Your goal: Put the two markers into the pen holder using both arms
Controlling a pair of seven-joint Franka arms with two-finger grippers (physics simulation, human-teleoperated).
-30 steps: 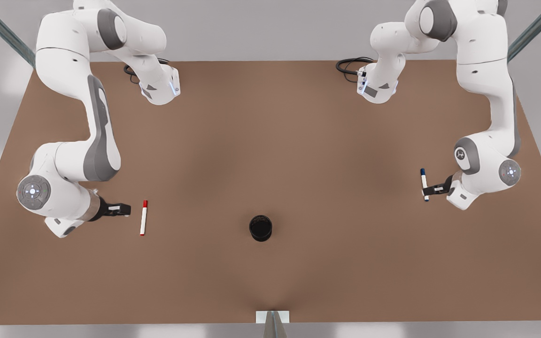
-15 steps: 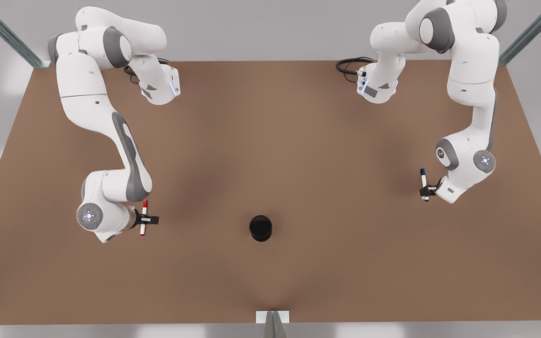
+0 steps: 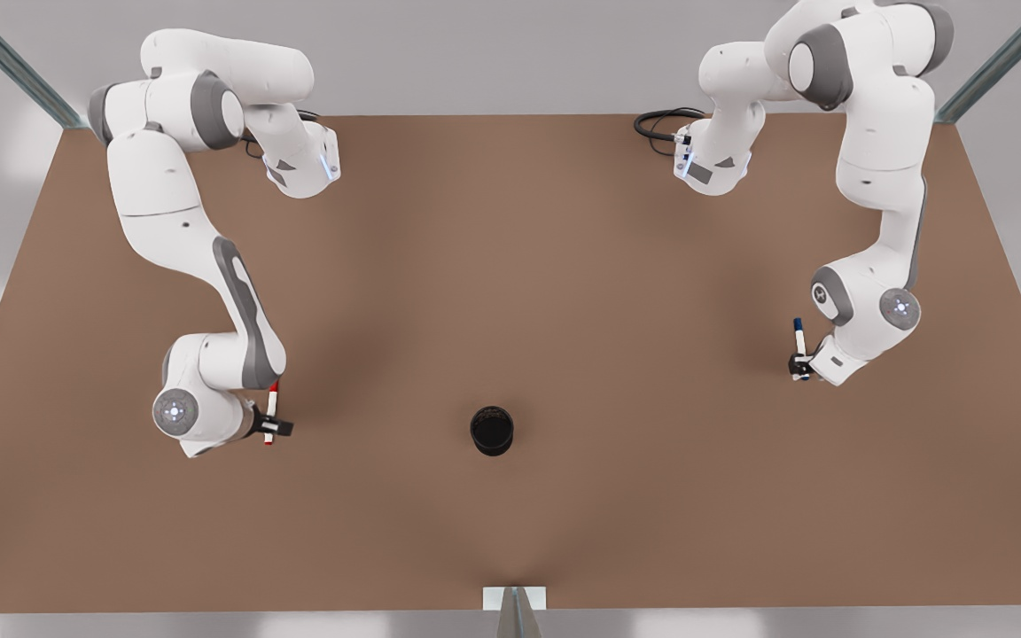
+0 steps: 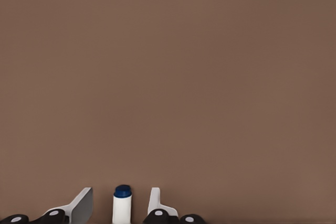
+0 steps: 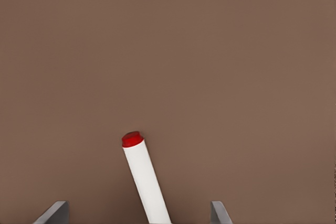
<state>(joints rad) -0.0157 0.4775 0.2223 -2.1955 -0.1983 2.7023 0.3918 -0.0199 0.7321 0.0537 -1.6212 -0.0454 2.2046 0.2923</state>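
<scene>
So the key thing here is each marker relative to the hand on top of it. The left hand (image 4: pixel 119 203) is over the blue marker (image 4: pixel 122 205), and the marker's barrel sits right between its two white fingers (image 4: pixel 80 205), which are spread with a small gap on each side, so nothing is pinched yet as far as I can tell. The right hand (image 5: pixel 137 213) straddles the red marker (image 5: pixel 144 179), fingers much wider apart, and the marker lies a bit skewed across the gap instead of centred.

In the front view the red marker (image 3: pixel 270 413) lies flat on the surface (image 3: pixel 510 266) at that view's left, long axis running roughly near-to-far, and the blue marker (image 3: pixel 798 347) lies the same way over at the view's right. Both hands cross their markers' long axes, which is what you want for closing.

The pen holder (image 3: pixel 492 431) stands upright in the middle near the front edge, well apart from both markers, with the red one a bit nearer. There's bare surface all the way in from either side, so I'd guess carrying isn't the problem; the blue marker is close-ish to the surface's side edge, though.
</scene>
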